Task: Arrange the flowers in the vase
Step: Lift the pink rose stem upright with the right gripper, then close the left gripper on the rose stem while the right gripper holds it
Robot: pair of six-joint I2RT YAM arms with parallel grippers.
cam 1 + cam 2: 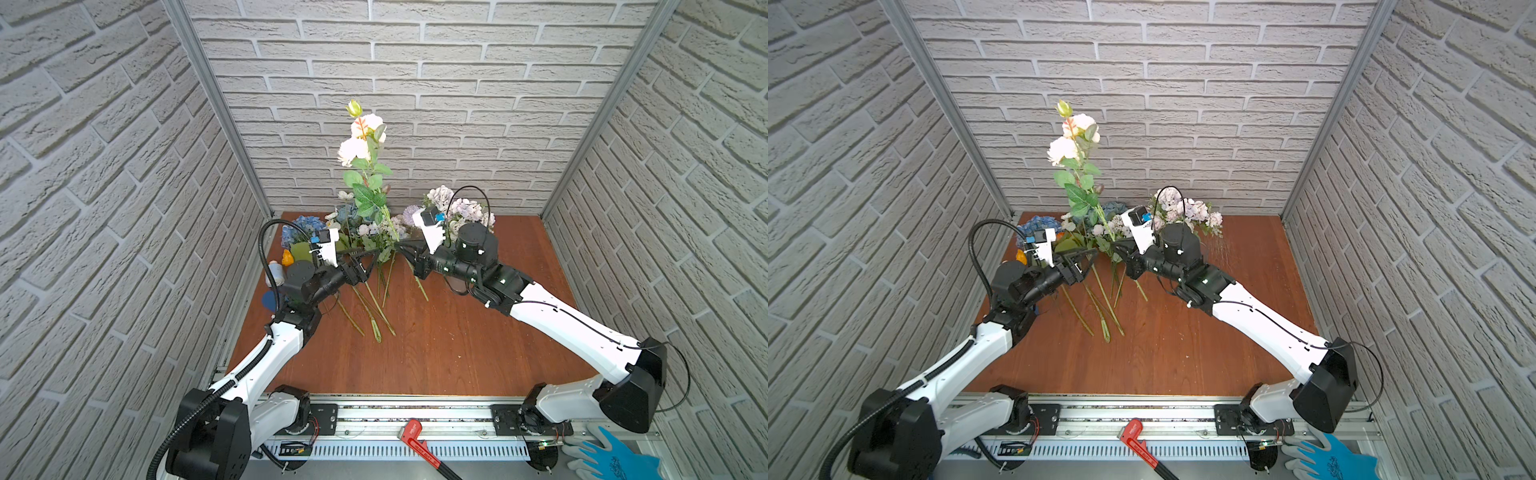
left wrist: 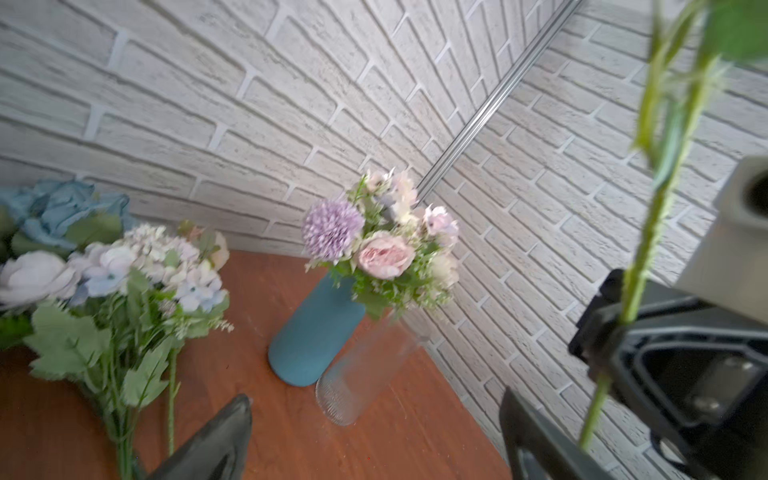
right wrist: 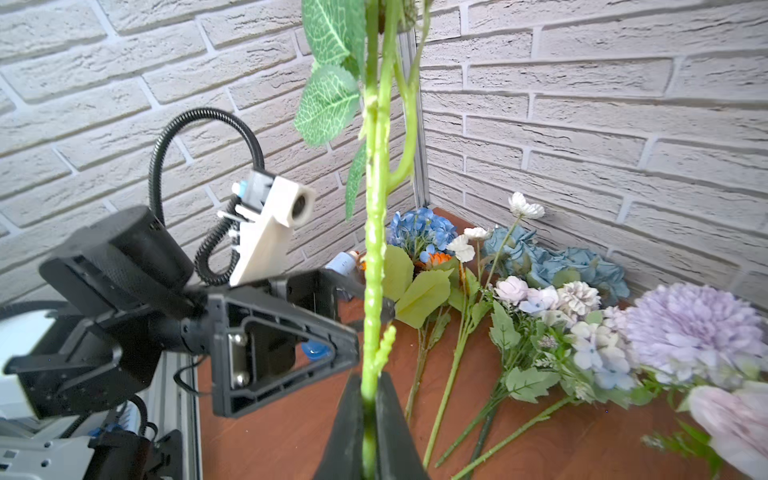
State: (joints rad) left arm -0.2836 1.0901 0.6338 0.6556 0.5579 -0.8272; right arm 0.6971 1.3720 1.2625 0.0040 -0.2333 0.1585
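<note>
Gripping the green stem of a tall cream-peach rose spray, our right claw has its 2 fingers pinched tight low on that stem. The spray stands nearly upright above the claw, and its blooms sit high against the brick wall. Our left claw faces the right claw with its jaws spread wide, level with the stem just below the right claw's grip. 1 finger ends right beside the stem and the other passes behind it, but we cannot tell whether either touches it. Below and between the 2 claws, loose flowers lie flat on the wooden table, with their blooms on the far side of both claws. Ahead of the left claw's open jaws stands a clear ribbed vase. It is touching or just beside a blue vase that holds a pink and lilac bouquet.
</note>
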